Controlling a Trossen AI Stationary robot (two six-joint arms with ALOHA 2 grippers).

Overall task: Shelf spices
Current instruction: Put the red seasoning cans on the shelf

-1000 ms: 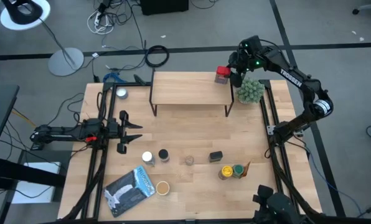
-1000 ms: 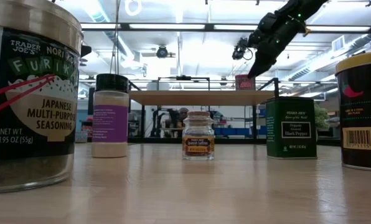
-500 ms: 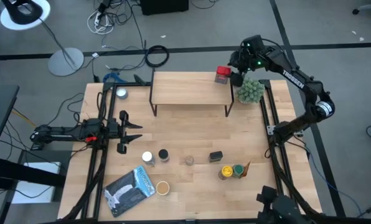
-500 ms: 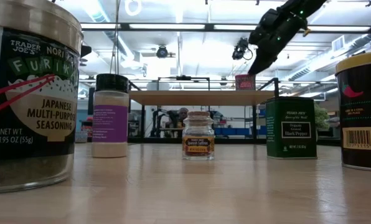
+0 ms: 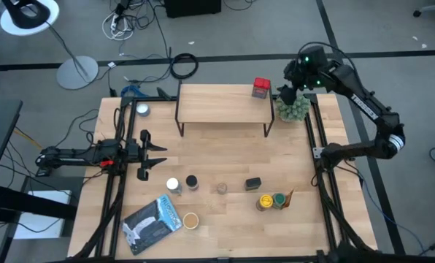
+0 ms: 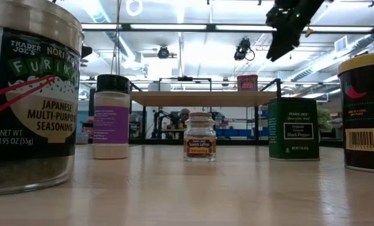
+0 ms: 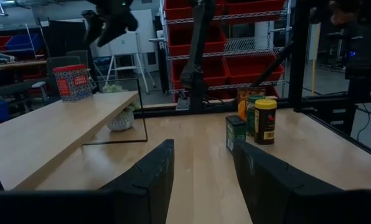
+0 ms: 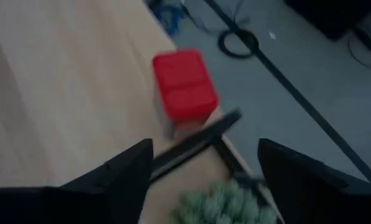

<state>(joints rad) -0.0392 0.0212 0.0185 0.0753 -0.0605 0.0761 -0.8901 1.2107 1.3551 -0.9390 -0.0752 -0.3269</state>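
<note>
The remaining spices (image 5: pixel 225 188) stand in a loose row along the near part of the table, with the left gripper (image 5: pixel 157 154) waiting at the table's left side, fingers spread and empty, about as close to the row's left-hand jars as anything is. Beyond them, the shelf (image 5: pixel 223 104) spans the far middle of the table, and a red-lidded tin (image 5: pixel 260 87) stands upright on its far right corner. Farthest off, the right gripper (image 5: pixel 296 73) hangs above the fuzzy green plant (image 5: pixel 293 107), just right of that tin, fingers wide apart and holding nothing, so the row lies well toward the near edge from it.
</note>
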